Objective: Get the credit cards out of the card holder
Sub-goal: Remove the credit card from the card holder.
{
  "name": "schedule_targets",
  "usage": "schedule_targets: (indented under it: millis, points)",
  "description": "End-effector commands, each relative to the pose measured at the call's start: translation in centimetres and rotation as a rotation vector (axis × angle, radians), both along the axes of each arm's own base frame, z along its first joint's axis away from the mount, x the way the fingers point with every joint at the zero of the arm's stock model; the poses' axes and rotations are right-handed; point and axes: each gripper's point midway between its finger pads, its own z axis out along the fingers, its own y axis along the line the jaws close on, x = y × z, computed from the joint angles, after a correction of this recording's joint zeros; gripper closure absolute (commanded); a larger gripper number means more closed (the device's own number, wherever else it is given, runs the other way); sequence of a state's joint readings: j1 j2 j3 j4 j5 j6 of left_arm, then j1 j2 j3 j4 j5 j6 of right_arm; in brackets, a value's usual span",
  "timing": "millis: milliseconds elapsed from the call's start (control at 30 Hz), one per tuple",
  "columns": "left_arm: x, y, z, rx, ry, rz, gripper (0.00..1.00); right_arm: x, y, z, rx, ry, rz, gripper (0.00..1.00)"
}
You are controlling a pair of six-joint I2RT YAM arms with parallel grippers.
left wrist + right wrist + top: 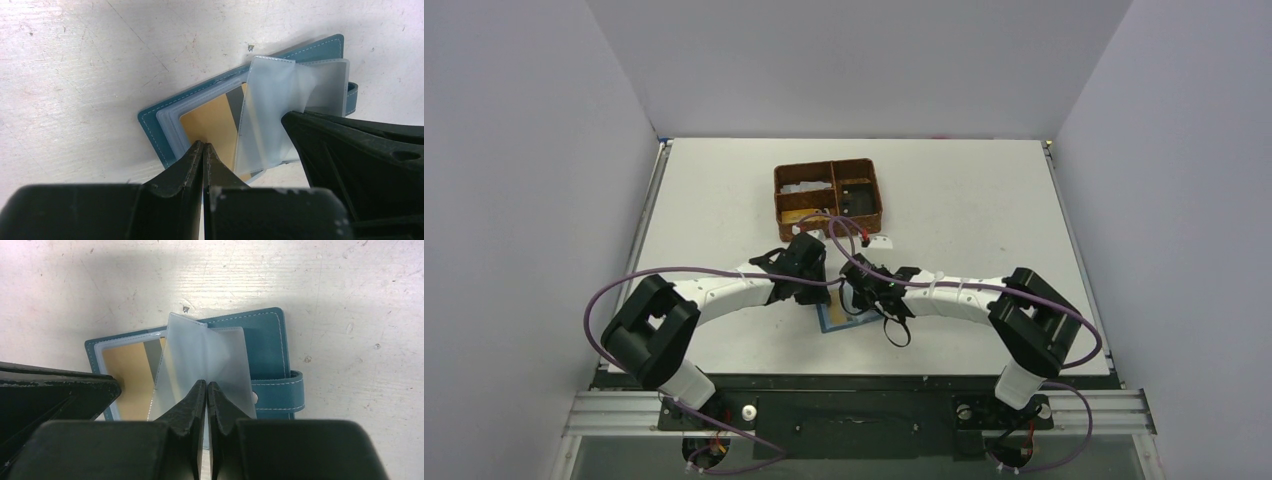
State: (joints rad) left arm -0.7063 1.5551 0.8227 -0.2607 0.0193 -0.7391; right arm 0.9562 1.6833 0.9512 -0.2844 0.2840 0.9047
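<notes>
holder (265, 340) lay open on worktop (984, 200) between arms, left pincer (203, 150) closed empty at gold card (210, 122), right pincer (206, 387) clamped on sleeve (210, 350); risk: a tug could drag the holder, card left inside.

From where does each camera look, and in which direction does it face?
Top external: above and behind the robot, facing down on the table; the left arm and right arm show.
Left wrist: on the left arm, facing along the shut left gripper at the card holder.
Right wrist: on the right arm, facing along the right gripper, shut on the plastic sleeve.
Both wrist views share the open card holder and its tan-gold card.
</notes>
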Motion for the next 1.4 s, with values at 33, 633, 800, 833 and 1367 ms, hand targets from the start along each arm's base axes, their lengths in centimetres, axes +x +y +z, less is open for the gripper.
schedule_targets:
  millis: [33, 633, 800, 833, 1367]
  points:
    - [0.8, -0.7, 1.7, -0.016, -0.051, -0.016, 1.00, 0.0, 0.3, -0.3, 0.023, 0.002, 0.005, 1.00]
    - [0.6, -2.5, 1.4, -0.014, -0.047, -0.058, 1.00, -2.3, 1.2, -3.1, 0.159, 0.095, 0.015, 1.00]
    - [0.2, -3.3, 1.9, -0.021, -0.051, -0.078, 1.00, -2.3, 1.6, -2.7, 0.195, 0.094, 0.018, 1.00]
    - [0.1, -3.4, 2.0, -0.024, -0.051, -0.079, 1.00, -2.2, 1.7, -2.4, 0.206, 0.089, 0.021, 1.00]
    - [-0.1, -5.1, 2.4, -0.047, -0.054, -0.093, 1.00, -1.1, 0.3, 3.7, 0.314, -0.004, -0.019, 0.77]
